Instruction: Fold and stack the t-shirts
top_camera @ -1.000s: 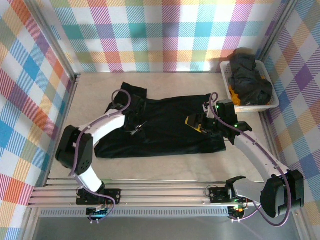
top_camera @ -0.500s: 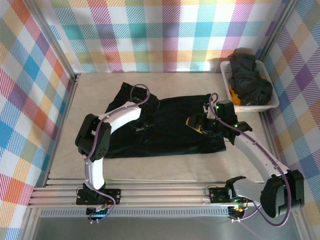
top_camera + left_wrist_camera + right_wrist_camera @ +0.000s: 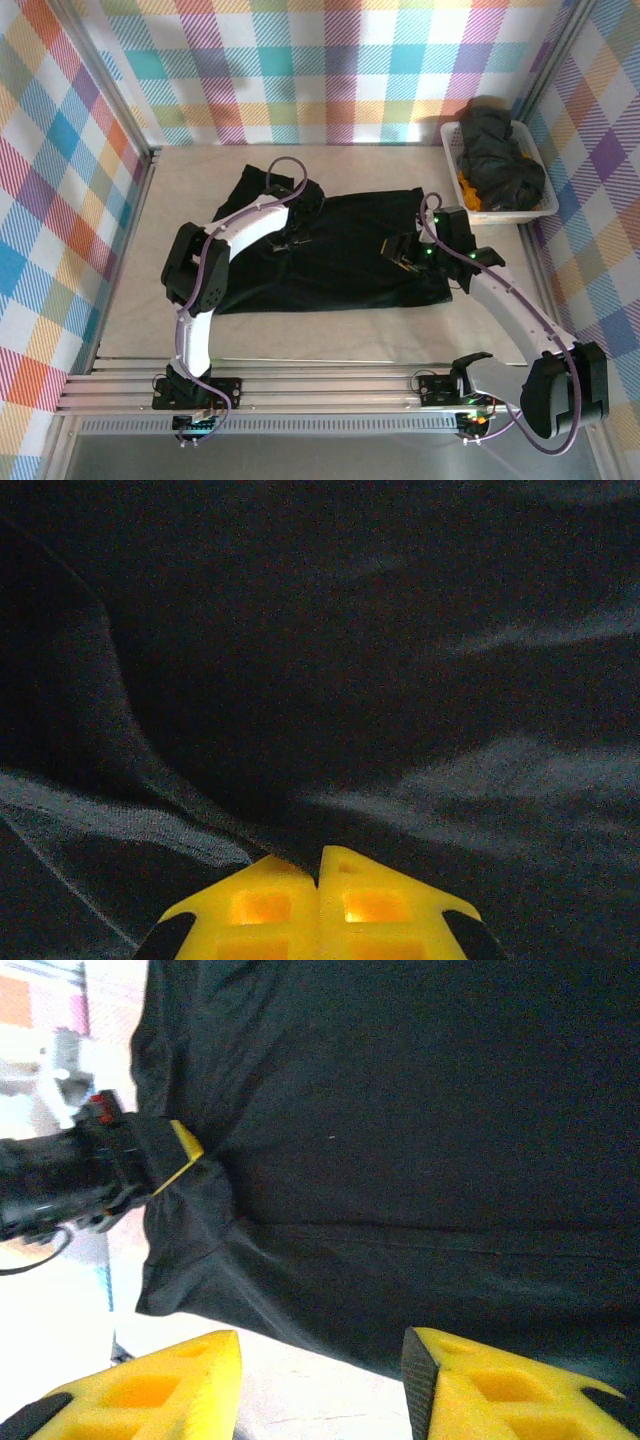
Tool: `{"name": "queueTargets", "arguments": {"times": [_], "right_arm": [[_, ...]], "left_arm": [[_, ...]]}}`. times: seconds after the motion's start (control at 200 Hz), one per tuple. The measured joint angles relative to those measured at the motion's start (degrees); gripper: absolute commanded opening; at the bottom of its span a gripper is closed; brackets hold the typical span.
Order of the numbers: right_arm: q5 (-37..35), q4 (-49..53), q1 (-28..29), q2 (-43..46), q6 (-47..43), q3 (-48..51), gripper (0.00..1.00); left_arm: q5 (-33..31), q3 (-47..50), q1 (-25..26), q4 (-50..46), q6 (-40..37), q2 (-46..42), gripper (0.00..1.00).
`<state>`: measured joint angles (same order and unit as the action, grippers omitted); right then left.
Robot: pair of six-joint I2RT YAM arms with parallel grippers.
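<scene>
One black short-sleeved t-shirt of soft cloth (image 3: 340, 270) lies spread flat on the pale beige table (image 3: 200, 175), and we place everything else by it. Beyond its far right corner, close by, stands one white plastic basket (image 3: 452, 150). The basket holds a heap of dark crumpled cloth (image 3: 500, 150), and we cannot tell how many garments make it up. One small orange item (image 3: 466, 190) shows inside the basket, on the side nearest the t-shirt

We count two arms and two claws, both over the t-shirt. The left gripper (image 3: 286, 240) sits on the t-shirt's far left part. Its two yellow fingertips (image 3: 265, 905) are pressed together, clenched on a raised fold of the cloth. From the right wrist we see the cloth drawn up in a pucker around the left gripper (image 3: 172, 1150)

The right gripper (image 3: 398, 252) hangs above the t-shirt's right part. Its two yellow fingers (image 3: 470, 1380) are partly open, released, with nothing between them; under them we see the t-shirt's edge and a strip of table
</scene>
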<state>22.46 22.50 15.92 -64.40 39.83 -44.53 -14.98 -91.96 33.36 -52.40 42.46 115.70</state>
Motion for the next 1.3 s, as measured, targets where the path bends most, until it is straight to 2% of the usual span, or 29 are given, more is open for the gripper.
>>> {"name": "queueTargets", "arguments": {"times": [0.15, 0.25, 0.285, 0.31, 0.34, 0.37, 0.44, 0.565, 0.73, 0.83, 1.03, 1.17, 1.3], "right_arm": [[-3.06, 1.92, -0.66, 0.24, 0.7, 0.63, 0.45], [-6.19, 4.07, -1.4, 0.24, 1.46, 0.63, 0.43], [-7.52, 5.16, -1.97, 0.24, 1.7, 0.63, 0.42], [-8.33, 5.92, -2.56, 0.24, 1.86, 0.63, 0.41], [-9.29, 6.62, -3.56, 0.24, 2.01, 0.74, 0.39], [-10.23, 7.28, -4.76, 0.24, 2.25, 0.85, 0.38], [-13.27, 8.9, -8.24, 0.26, 3.08, 1.49, 0.36], [-17.62, 10.45, -13.29, -0.59, 4.37, 2.4, 0.32], [-20.57, 9.4, -14.19, -6.91, 6.12, 2.38, 0.3], [-21.2, 8.85, -15.13, -11.91, 6.27, 1.75, 0.29], [-21.86, 7.17, -16.46, -17.77, 6.49, -0.98, 0.29], [-21.59, 6.01, -16.87, -20.37, 6.51, -2.58, 0.29], [-21.27, 5.53, -17.09, -22.03, 6.93, -3.76, 0.29]], "left_arm": [[-0.42, -1.51, 0.0, 0.07, -0.72, 0.52, 0.0], [1.22, -1.66, 0.0, 1.09, -2.16, 1.62, 0.18], [1.88, -1.64, 0.0, 1.7, -3.15, 1.99, 0.31], [2.27, -1.55, 0.0, 2.19, -3.04, 2.14, 0.44], [2.43, -1.31, 0.0, 2.95, -3.58, 2.14, 0.52], [2.49, -1.07, 0.0, 3.54, -4.02, 1.99, 0.57], [2.25, -0.04, 0.02, 5.09, -4.68, 0.96, 0.61], [1.6, 4.76, 0.02, 6.34, -4.35, -5.68, 0.57], [2.49, 17.33, -1.09, 8.0, -0.44, -21.97, 0.44], [3.98, 25.92, -4.0, 8.61, 1.7, -28.76, 0.37], [7.26, 40.04, -15.67, 9.29, 2.99, -33.35, 0.35], [8.76, 42.42, -22.45, 9.88, 2.45, -33.7, 0.34], [9.64, 42.49, -25.55, 11.69, 1.36, -33.57, 0.33]]}}
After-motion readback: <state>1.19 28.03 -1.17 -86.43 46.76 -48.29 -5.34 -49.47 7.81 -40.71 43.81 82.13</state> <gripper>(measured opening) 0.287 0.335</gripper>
